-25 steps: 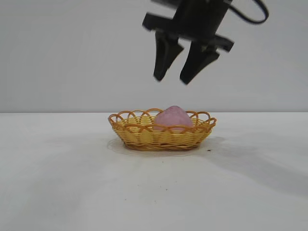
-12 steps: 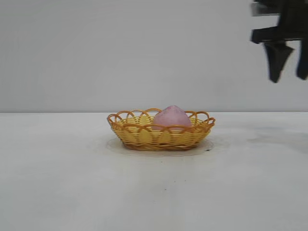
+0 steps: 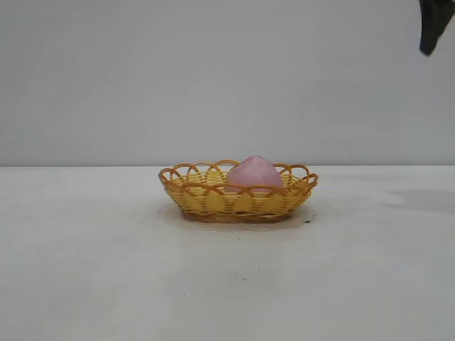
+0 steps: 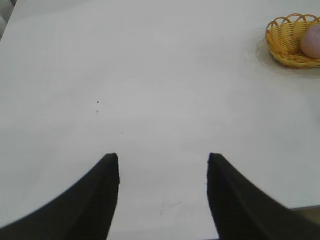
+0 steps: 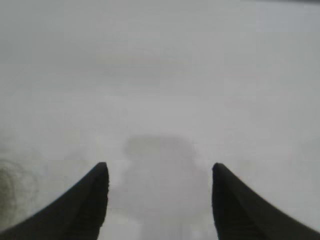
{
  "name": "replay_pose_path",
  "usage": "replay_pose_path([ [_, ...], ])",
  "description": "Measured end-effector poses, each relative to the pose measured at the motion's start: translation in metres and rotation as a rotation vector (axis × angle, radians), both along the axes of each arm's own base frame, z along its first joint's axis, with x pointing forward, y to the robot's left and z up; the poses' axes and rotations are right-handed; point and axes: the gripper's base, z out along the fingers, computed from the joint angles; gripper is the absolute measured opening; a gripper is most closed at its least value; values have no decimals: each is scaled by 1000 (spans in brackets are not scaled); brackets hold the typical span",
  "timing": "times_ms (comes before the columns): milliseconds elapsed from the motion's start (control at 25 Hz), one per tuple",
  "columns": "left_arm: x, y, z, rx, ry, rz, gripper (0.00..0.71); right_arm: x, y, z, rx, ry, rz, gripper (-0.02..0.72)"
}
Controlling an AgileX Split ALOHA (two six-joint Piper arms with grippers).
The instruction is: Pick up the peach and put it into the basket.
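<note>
Right pincer (image 5: 160, 172) of mine gaping, empty, upper right corner of exterior frame. Left pincer (image 4: 162, 162) parked, gaping over bare worktop (image 3: 92, 270). Peach (image 3: 254, 172) inside basket (image 3: 213, 201), frame centre.

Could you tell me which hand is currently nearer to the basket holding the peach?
Hard to tell. The right hand is open, high up and off to the basket's right; the left hand is open, parked to the basket's left, toward the table's near edge.
</note>
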Motion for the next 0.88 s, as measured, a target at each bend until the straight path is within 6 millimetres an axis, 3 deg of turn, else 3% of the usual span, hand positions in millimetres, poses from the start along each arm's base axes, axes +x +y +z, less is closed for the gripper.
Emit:
replay_pose_path([
  [120, 0, 0, 0, 0, 0, 0, 391, -36, -3, 30, 2, -110, 5, 390],
  [200, 0, 0, 0, 0, 0, 0, 391, -67, -5, 40, 6, -165, 4, 390],
  [440, 0, 0, 0, 0, 0, 0, 391, -169, -12, 18, 17, -187, -6, 390],
  [600, 0, 0, 0, 0, 0, 0, 391, -232, -17, 17, 32, -248, -11, 390],
  [880, 0, 0, 0, 0, 0, 0, 391, -307, -23, 15, 10, -178, -13, 390],
])
